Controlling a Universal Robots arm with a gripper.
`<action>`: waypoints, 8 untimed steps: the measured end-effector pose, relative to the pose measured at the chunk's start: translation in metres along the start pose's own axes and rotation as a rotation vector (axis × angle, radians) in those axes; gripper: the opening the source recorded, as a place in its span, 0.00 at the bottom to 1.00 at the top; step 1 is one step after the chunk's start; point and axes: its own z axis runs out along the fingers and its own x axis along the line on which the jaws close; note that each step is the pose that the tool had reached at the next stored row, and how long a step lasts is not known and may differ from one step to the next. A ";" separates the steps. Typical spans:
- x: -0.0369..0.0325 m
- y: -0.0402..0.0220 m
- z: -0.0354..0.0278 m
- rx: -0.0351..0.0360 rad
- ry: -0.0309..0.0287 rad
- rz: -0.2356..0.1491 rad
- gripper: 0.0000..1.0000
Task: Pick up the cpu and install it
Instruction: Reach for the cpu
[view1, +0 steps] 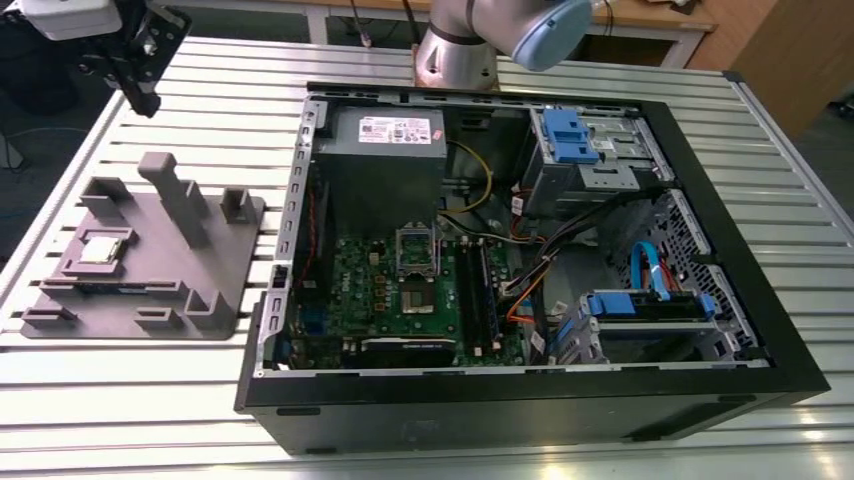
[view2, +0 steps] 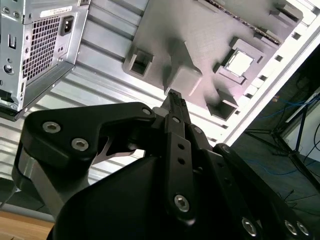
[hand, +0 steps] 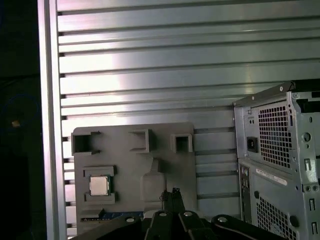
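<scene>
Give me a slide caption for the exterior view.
The cpu rests in the grey fixture beside the open computer case, with the gripper hovering above the table.

Bright, even light; glare on table (hand: 100, 62) slats.

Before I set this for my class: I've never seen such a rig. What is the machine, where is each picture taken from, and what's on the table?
It is one robot arm ending in a gripper, a two-fingered clamp. The exterior view looks down on the slatted metal table from off the arm; both wrist views come from cameras riding on the arm, looking past the gripper. On the table stand an opened computer case, its motherboard showing, and a grey fixture. The cpu, a small silver square, sits in a recess of that fixture. The gripper is shut, holds nothing, and hangs near the fixture.
</scene>
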 end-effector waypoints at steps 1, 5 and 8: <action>0.0008 -0.0001 0.0002 0.0000 0.0000 0.000 0.11; 0.0043 -0.0003 0.0009 -0.0001 0.0000 0.000 0.11; 0.0072 -0.0006 0.0014 0.0000 0.0000 0.000 0.11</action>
